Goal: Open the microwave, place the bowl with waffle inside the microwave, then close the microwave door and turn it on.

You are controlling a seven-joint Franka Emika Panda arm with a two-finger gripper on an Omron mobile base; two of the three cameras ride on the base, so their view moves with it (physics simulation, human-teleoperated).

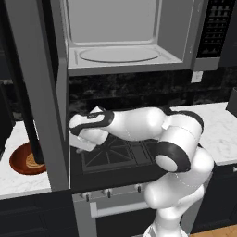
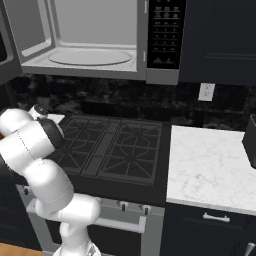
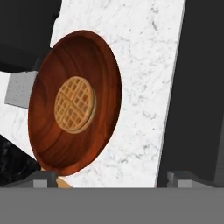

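The microwave (image 1: 115, 51) hangs above the stove with its cavity and round turntable (image 2: 90, 56) exposed. The microwave door (image 1: 39, 83) is swung wide open to the left and hangs in front of the left counter. A reddish-brown bowl (image 3: 74, 105) holding a golden waffle (image 3: 75, 104) rests on the white marble counter (image 3: 144, 65). In the left base view the bowl (image 1: 21, 159) is half hidden behind the door. My gripper (image 3: 111, 177) is open, its fingertips (image 3: 43, 177) apart and clear of the bowl, nothing between them. The hand (image 1: 83, 139) hovers over the stove's left edge.
The black gas stove (image 2: 115, 147) lies under the arm, its knobs (image 1: 109, 192) along the front. The microwave's button panel (image 2: 165, 35) is at the right. More marble counter (image 2: 210, 170) extends right, with a wall outlet (image 2: 206, 91) above and a dark object (image 2: 250, 140) at its edge.
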